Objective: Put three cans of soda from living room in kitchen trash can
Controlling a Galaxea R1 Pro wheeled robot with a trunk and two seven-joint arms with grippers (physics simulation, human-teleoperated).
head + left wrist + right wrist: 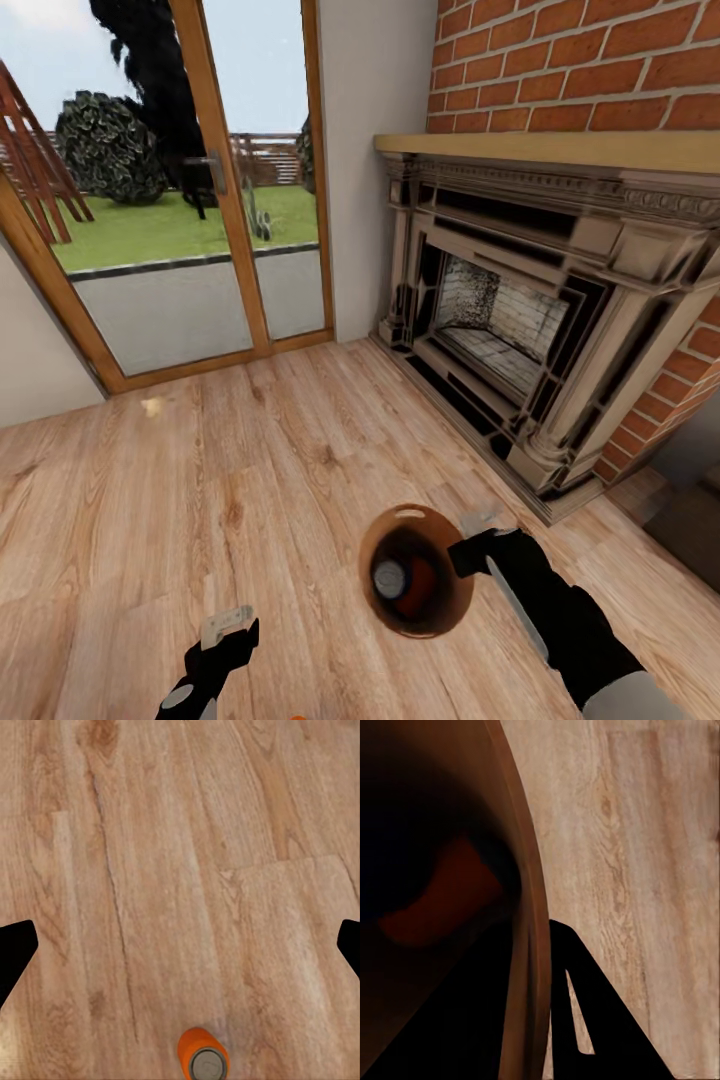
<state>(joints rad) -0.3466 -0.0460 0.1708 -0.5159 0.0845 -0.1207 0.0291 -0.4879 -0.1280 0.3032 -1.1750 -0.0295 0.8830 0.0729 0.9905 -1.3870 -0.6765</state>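
The tash can (440, 610), a small round bin that is brown inside, hangs low over the wood floor. My right gripper (470, 545) is shut on its right-hand rim (529, 945), with one black finger (577, 1020) outside the wall. Inside the bin lie an orange soda can (412, 585) and a blue one with a grey top; in the right wrist view the orange one is a dim orange shape (442, 900). A second orange can (202, 1059) stands upright on the floor. My left gripper (228, 625) hangs open over bare planks just beyond it, holding nothing. The blue can is inside the bin.
A red brick fireplace (520, 330) with a pale carved surround fills the right side. A wood-framed glass door (180, 200) to the garden is at the back left. A dark furniture corner (690, 525) shows at the right edge. Light plank floor (200, 470) lies between.
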